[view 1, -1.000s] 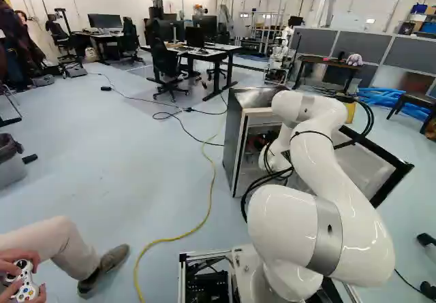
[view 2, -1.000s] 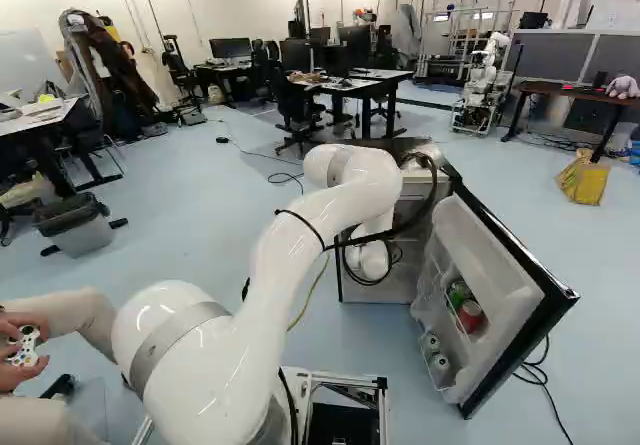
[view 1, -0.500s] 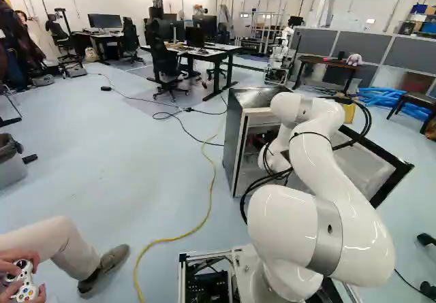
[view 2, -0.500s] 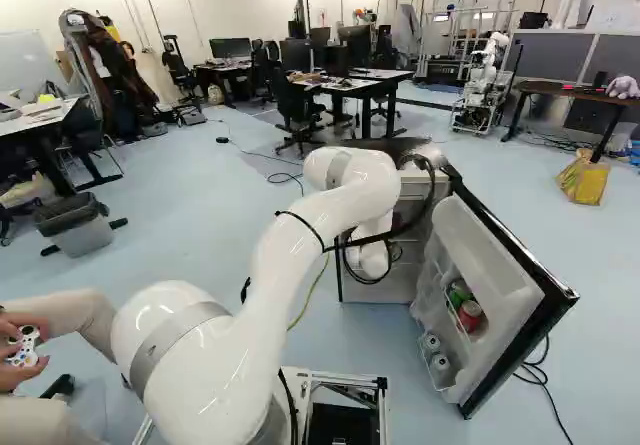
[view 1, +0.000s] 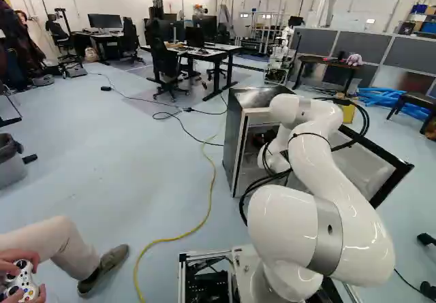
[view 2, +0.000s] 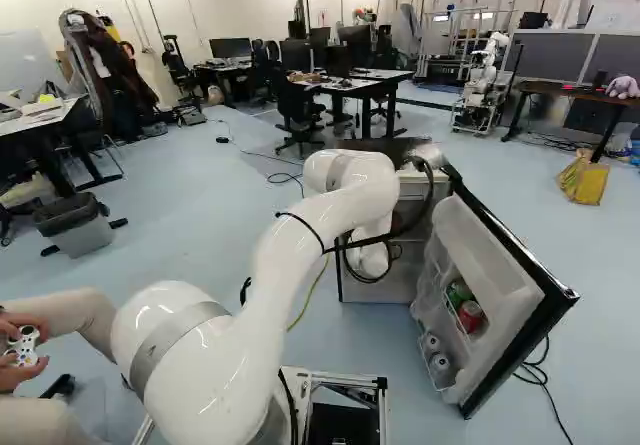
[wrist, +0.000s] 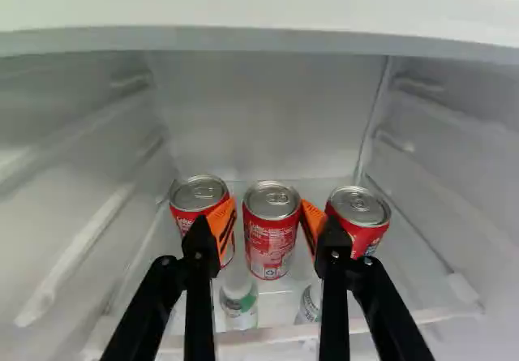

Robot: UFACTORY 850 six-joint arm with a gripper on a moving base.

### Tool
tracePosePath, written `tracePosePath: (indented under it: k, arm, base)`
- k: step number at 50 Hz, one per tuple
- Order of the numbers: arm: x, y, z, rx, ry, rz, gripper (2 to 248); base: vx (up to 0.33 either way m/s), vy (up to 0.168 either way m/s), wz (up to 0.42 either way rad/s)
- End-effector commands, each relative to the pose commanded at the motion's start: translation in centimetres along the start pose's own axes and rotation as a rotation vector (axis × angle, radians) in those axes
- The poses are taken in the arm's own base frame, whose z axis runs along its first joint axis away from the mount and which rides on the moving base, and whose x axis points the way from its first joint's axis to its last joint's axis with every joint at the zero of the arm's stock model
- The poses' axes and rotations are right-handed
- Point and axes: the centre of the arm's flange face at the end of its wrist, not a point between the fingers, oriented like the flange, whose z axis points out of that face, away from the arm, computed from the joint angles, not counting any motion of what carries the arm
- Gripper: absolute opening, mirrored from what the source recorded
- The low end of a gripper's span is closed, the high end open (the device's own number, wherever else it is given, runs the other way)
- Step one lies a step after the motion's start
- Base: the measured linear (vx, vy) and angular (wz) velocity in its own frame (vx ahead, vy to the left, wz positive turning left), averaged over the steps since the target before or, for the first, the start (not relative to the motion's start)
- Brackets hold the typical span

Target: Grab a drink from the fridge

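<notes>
While both base views hide the gripper (wrist: 268, 219) at the fridge (view 1: 253, 97), the wrist view shows its fingers apart, with the middle red can (wrist: 271, 247) between them and two outer red cans (wrist: 361, 225) beyond them. Only the right base view shows the door cans (view 2: 470, 315), near right, inside the open door (view 2: 500, 283).

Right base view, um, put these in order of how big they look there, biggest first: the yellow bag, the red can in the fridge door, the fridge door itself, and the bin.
1. Fridge door
2. Bin
3. Yellow bag
4. Red can
</notes>
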Motion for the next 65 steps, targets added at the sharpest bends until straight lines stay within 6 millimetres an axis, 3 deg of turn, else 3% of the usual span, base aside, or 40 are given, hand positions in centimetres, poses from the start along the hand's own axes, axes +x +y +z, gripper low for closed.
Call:
tracePosePath:
  k: [15,16,21,22,47,65]
  arm:
    - [0.0,0.0,0.0,0.000,0.001,0.000,133]
    - [0.0,0.0,0.0,0.000,0.001,0.000,103]
    - [0.0,0.0,0.0,0.000,0.001,0.000,103]
    - [0.0,0.0,0.0,0.000,0.001,0.000,86]
    - [0.1,0.0,0.0,0.000,0.001,0.000,86]
    - [2.2,0.1,-0.4,-0.001,0.009,-0.004,86]
  base:
    - [0.000,0.000,0.000]
    - [0.000,0.000,0.000]
    - [0.000,0.000,0.000]
    - [0.000,0.000,0.000]
    - [0.000,0.000,0.000]
    - [0.000,0.000,0.000]
